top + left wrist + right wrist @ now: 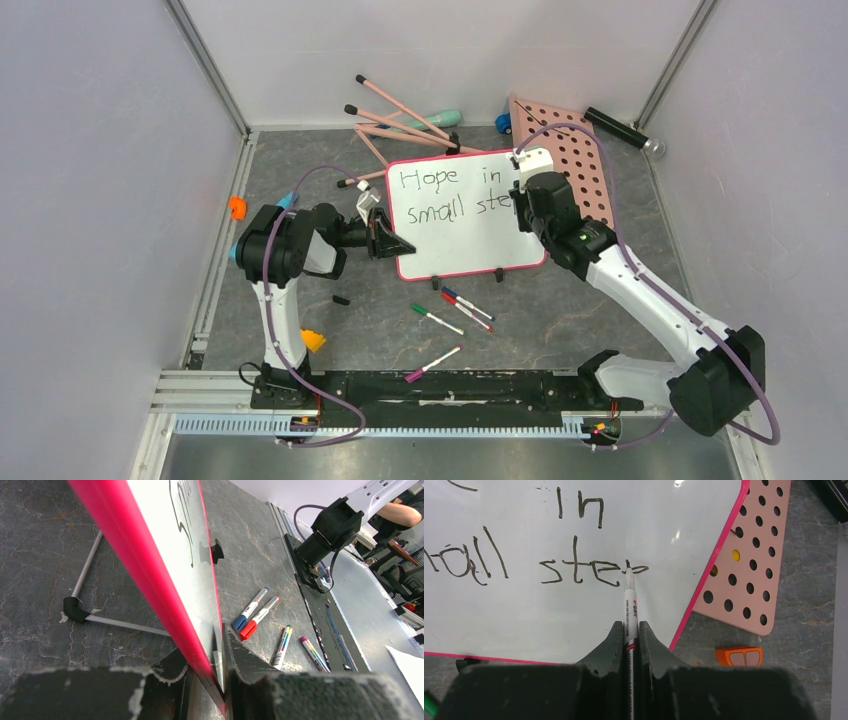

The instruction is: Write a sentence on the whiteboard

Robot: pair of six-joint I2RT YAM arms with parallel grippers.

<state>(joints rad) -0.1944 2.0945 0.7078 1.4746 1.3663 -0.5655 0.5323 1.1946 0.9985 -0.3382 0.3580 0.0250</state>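
Closest in, on the grey table just past the arm bases: four loose markers (452, 318), lying apart from both arms. Next out, the left gripper (392, 243), pinching the left rim of the whiteboard (455, 245) between its pads, apparently to steady it. Propped at a tilt mid-table, with two black clips along its near edge. Level with that on the other side, the right gripper (629, 630), pressed together on a marker (631, 605), barrel running out from the jaws down to the whiteboard. Tip touching the glossy surface at the end of the sentence (574, 572), right on the half-formed "p" of "step". Reads "Hope in" above and "small ste…" below, so probably a letter or two short.

Matters most for the coming stroke: free white space to the right of the tip, narrow, with the pink rim near, and the writing line running left to right along the board's long axis. Right arm nearer, tip on the spot. Little room before running off onto the perforated pink panel (754, 580) beyond.
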